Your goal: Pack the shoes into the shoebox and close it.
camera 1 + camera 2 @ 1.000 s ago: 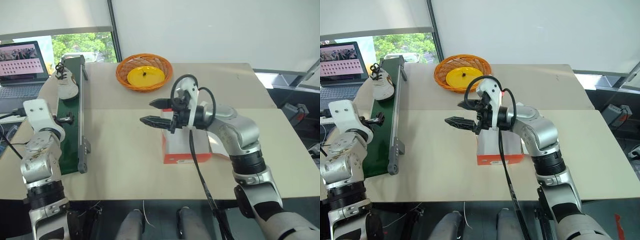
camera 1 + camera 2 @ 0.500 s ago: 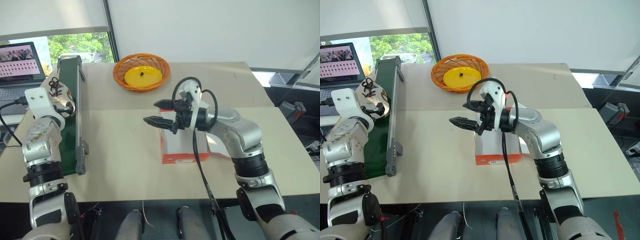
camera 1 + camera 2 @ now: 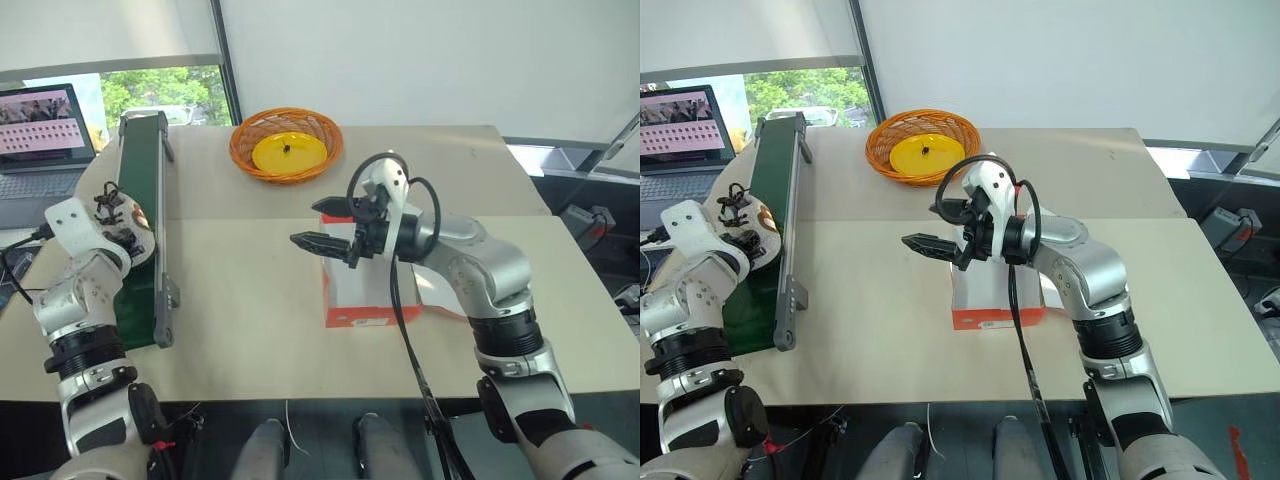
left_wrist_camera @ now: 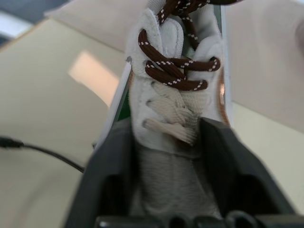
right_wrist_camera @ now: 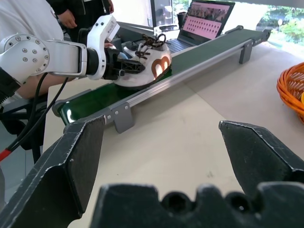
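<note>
Beige table [image 3: 250,330] carries a green conveyor [image 3: 140,200], where the left gripper [image 3: 122,228] clamps 1 shoe [image 4: 173,123]. Right gripper [image 3: 322,224] hangs spread, empty, over 1 shoebox [image 3: 365,295].

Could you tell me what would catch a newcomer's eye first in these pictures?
Probably the left end effector clamped on a white sneaker with brown laces, on the green conveyor belt at the table's left edge. Next, the right end effector, wide open, above the red-orange shoebox mid-table, and the orange wicker basket behind.
</note>
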Tool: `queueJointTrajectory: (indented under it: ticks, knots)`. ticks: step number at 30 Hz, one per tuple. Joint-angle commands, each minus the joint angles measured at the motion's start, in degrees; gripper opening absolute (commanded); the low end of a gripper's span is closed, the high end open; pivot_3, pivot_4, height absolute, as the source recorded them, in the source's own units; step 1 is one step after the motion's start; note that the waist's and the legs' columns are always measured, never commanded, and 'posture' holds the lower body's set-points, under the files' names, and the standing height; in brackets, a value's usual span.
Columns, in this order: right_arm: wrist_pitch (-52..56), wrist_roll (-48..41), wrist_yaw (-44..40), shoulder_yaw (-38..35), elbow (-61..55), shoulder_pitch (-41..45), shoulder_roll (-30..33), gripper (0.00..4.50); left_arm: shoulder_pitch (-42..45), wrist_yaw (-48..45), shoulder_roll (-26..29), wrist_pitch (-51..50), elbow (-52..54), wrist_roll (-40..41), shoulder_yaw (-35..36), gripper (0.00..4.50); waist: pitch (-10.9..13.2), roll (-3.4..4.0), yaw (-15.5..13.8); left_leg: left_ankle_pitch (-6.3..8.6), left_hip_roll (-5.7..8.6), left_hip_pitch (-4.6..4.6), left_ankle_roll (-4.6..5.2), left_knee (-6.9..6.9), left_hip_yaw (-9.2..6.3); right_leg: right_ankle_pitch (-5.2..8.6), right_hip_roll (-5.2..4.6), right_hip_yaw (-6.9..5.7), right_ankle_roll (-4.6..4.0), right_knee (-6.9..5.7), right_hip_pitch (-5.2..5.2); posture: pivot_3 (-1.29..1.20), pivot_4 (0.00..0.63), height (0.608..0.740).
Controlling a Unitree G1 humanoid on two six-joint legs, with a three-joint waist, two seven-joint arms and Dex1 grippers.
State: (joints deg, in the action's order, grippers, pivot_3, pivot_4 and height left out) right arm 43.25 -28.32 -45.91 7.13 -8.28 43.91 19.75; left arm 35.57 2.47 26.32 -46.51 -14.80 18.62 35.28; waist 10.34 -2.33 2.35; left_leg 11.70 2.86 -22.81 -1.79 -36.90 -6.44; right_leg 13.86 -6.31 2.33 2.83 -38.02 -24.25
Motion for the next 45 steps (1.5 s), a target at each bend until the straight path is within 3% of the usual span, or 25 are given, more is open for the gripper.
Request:
queueJointTrajectory:
  ticks: [1,3,8,13,19,26,27,29,37,39,40,45]
  knots:
    - [0.48,-1.17,0.29,-0.84,-2.39,0.79,0.22,4.5,1.65,-0.12,-1.79,-0.45,5.58,4.01,0.8,0.53,0.0,-0.01,-0.19,-0.01,0.0,0.0,-0.02,0.0,-0.01,0.0,0.0,0.0,0.0,0.0,0.0,0.0,0.15,0.74]
    - [0.94,-1.39,0.38,-0.97,-2.4,0.72,0.13,4.5,3.04,-1.44,-3.4,-0.52,9.34,7.14,0.77,0.07,-0.03,-0.06,-0.29,-0.01,0.01,-0.05,-0.02,-0.04,-0.03,-0.01,0.0,-0.02,-0.01,0.02,0.0,0.0,0.15,0.74]
    - [3.81,-5.22,2.54,-4.95,-0.78,1.47,-2.35,4.5,5.48,-5.87,-7.99,-4.08,19.72,17.53,-1.42,0.07,-0.05,-0.12,-0.17,-0.01,0.01,-0.24,-0.02,-0.04,-0.08,-0.02,-0.01,-0.05,-0.01,0.09,-0.09,0.0,0.15,0.74]
    - [9.4,-11.67,14.06,-16.87,9.11,7.06,-8.32,4.5,6.09,-6.28,-15.51,-8.06,30.54,25.98,-8.57,0.07,-0.06,-0.12,0.01,0.02,0.07,-0.23,0.0,-0.03,-0.05,-0.03,-0.09,0.01,-0.01,0.11,-0.07,0.0,0.15,0.74]
    - [13.04,-17.98,23.23,-26.54,15.27,12.37,-11.2,4.5,7.87,-5.03,-22.1,-7.03,32.29,27.72,-16.21,0.07,-0.06,-0.12,0.37,0.02,0.05,-0.18,0.01,0.0,0.01,-0.03,-0.03,0.05,-0.02,0.09,-0.08,0.0,0.15,0.74]
    - [14.09,-19.3,26.34,-26.94,14.6,12.52,-10.9,4.5,10.93,-3.96,-26.91,-5.78,30.6,28.92,-19.37,0.07,-0.06,-0.12,0.3,0.03,0.04,-0.2,0.04,0.0,0.08,-0.03,-0.01,0.08,-0.01,0.14,-0.07,0.0,0.15,0.74]
    - [13.96,-19.45,26.85,-27.0,14.54,12.46,-10.94,4.11,10.98,-3.94,-27.42,-5.67,30.48,28.86,-19.81,0.02,-0.06,-0.12,0.28,0.03,0.05,-0.19,0.04,-0.01,0.08,-0.03,-0.01,0.08,-0.01,0.15,-0.04,0.0,0.15,0.74]
    - [13.81,-19.87,27.59,-27.25,14.35,12.28,-11.05,3.9,10.85,-3.82,-27.91,-5.51,30.45,28.82,-20.22,0.02,-0.06,-0.12,0.26,0.03,0.05,-0.2,0.04,-0.01,0.08,-0.03,0.0,0.07,-0.01,0.16,-0.04,0.0,0.15,0.74]
    - [13.77,-22.6,29.6,-27.6,12.26,11.83,-11.24,1.26,7.49,-2.07,-26.3,-6.96,31.87,29.17,-19.26,0.02,-0.05,-0.11,0.34,0.03,0.04,-0.21,0.05,0.0,0.08,-0.03,0.01,0.08,-0.01,0.19,-0.05,0.0,0.15,0.74]
    - [13.68,-23.01,29.78,-27.62,12.22,11.94,-11.37,0.74,6.51,-1.54,-25.91,-7.35,32.61,30.17,-18.77,0.9,-0.06,-0.11,0.33,0.03,0.04,-0.2,0.05,0.0,0.08,-0.03,0.01,0.08,-0.01,0.19,-0.05,0.0,0.15,0.74]
    - [13.63,-23.17,29.8,-27.6,12.25,11.99,-11.42,0.59,6.21,-1.35,-25.81,-7.42,32.9,30.75,-18.58,1.1,-0.05,-0.11,0.31,0.03,0.03,-0.21,0.05,0.0,0.08,-0.03,0.01,0.08,-0.01,0.19,-0.05,0.0,0.15,0.74]
    - [13.28,-23.34,29.72,-27.22,12.75,12.26,-11.4,0.46,6.46,1.1,-25.68,-7.37,33.28,33.23,-17.7,2.87,-0.05,-0.11,0.14,0.03,0.04,-0.23,0.05,-0.01,0.07,-0.03,0.01,0.06,-0.01,0.26,-0.04,0.0,0.15,0.74]
